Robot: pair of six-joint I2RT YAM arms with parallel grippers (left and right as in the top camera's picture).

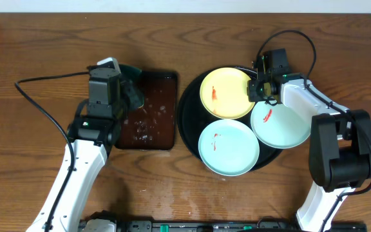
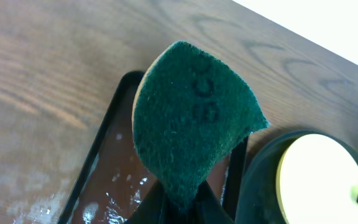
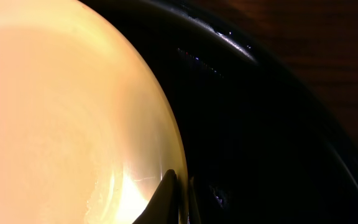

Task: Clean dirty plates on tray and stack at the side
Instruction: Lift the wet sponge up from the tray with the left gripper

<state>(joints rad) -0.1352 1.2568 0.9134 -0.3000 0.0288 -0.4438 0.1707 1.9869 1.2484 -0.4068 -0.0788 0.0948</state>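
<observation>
Pinching yellow plate rim, right end effector risked slip on glossy edge; left end effector clamped sponge.

The only marking is a faint stamp pressed into the dark green scouring pad, seen from the left wrist. It is a few rounded characters, too soft to read for certain. No other legible writing shows.
</observation>
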